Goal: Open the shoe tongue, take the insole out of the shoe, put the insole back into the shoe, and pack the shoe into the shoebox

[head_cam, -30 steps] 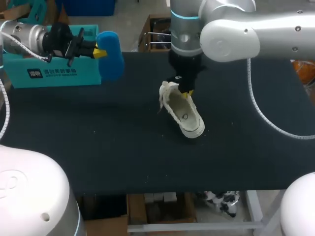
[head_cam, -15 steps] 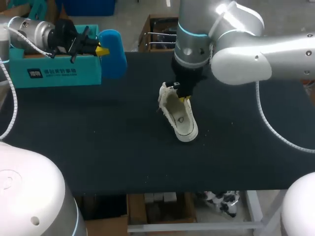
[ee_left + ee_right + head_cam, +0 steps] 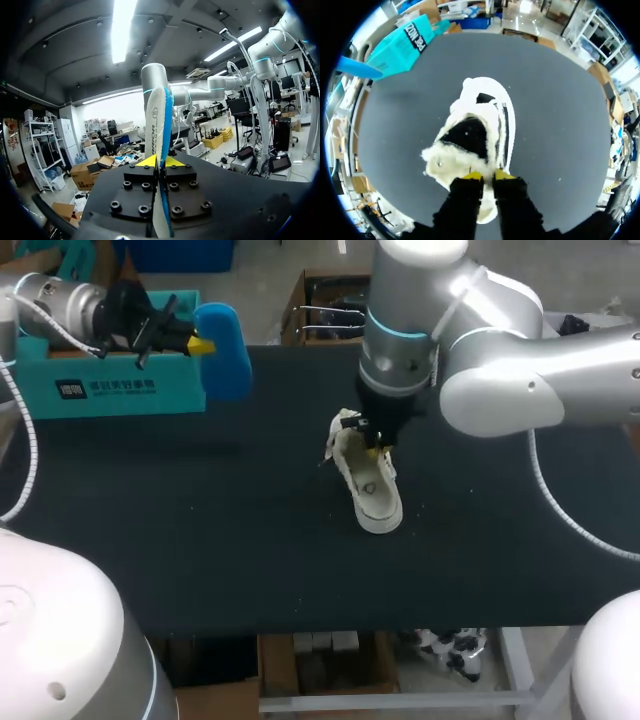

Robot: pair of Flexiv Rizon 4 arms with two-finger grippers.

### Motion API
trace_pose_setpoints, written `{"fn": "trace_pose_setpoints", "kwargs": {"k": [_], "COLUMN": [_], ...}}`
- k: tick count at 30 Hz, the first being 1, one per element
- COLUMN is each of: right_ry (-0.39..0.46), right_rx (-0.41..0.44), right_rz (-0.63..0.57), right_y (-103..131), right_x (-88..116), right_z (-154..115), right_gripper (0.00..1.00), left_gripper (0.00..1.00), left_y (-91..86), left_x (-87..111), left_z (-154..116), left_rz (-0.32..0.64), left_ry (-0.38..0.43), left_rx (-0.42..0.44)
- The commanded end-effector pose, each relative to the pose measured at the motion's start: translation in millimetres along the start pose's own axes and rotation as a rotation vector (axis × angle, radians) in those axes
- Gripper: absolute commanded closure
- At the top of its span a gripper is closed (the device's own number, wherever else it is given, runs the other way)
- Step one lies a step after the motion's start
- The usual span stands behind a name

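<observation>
The white shoe (image 3: 368, 490) lies mid-table with its toe toward the front edge, and its fuzzy tongue (image 3: 447, 160) is folded open over the dark opening. My right gripper (image 3: 375, 446) comes straight down on the shoe. Its yellow tips (image 3: 487, 175) stand close together, pinching the tongue's edge. My left gripper (image 3: 200, 343) hovers at the back left, shut on the blue insole (image 3: 225, 352). The insole (image 3: 159, 120) stands edge-on between the left gripper's (image 3: 160, 161) fingers. The teal shoebox (image 3: 110, 390) sits under the left arm at the table's back left corner.
The black table top (image 3: 200, 540) stretches bare to the left, right and front of the shoe. The teal shoebox (image 3: 402, 45) and the held insole (image 3: 357, 67) lie well beyond the shoe's heel, as the right wrist view shows.
The right arm has swung a little, turning the shoe so its toe points more toward the front edge. The left arm has kept the insole at nearly the same spot.
</observation>
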State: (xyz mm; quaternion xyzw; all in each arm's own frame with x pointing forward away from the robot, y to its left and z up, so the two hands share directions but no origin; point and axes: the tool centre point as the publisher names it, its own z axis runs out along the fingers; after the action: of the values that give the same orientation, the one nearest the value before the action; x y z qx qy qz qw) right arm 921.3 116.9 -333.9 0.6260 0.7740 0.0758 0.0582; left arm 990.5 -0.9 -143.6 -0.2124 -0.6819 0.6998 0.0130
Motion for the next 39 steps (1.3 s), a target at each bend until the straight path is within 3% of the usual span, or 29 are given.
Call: {"fn": "trace_pose_setpoints", "kwargs": {"k": [1, 5, 13, 15, 16, 17, 28, 29, 34, 39], "right_ry": [-0.004, -0.009, -0.006, -0.006, -0.006, -0.006, -0.006, 0.028, 0.047, 0.048], "right_rx": [-0.042, -0.069, -0.126, -0.126, -0.126, -0.126, -0.126, -0.112, -0.034, 0.046], "right_rz": [0.002, -0.001, 0.014, 0.014, 0.014, 0.014, 0.014, 0.023, 0.105, 0.271], "right_y": [-9, -15, -27, -27, -27, -27, -27, -25, -23, -24], "right_x": [-7, -24, -70, -70, -70, -70, -70, -74, -81, -78], "right_z": [-7, -18, -42, -42, -42, -42, -42, -43, -55, -77], "right_gripper": [0.0, 0.0, 0.0, 0.0, 0.0, 0.0, 0.0, 0.0, 0.0, 0.0], "left_gripper": [1.0, 1.0, 1.0, 1.0, 1.0, 1.0, 1.0, 1.0, 1.0, 1.0], "left_y": [-1.4, -7.5, -20.1, -22.7, -24.1, -25.8, -25.8, -25.0, -27.3, -31.3], "left_x": [-0.2, 0.1, 4.0, 3.5, 1.3, -1.5, -1.5, 1.4, 11.1, 6.6], "left_z": [4, 18, 69, 81, 85, 87, 87, 92, 109, 120], "left_rz": [0.018, 0.05, 0.101, 0.052, -0.028, -0.174, -0.174, -0.169, -0.092, -0.095], "left_ry": [0.017, 0.068, 0.188, 0.228, 0.244, 0.322, 0.322, 0.328, 0.334, 0.327], "left_rx": [0.015, 0.042, 0.059, 0.093, 0.094, 0.154, 0.154, 0.147, 0.105, 0.156]}}
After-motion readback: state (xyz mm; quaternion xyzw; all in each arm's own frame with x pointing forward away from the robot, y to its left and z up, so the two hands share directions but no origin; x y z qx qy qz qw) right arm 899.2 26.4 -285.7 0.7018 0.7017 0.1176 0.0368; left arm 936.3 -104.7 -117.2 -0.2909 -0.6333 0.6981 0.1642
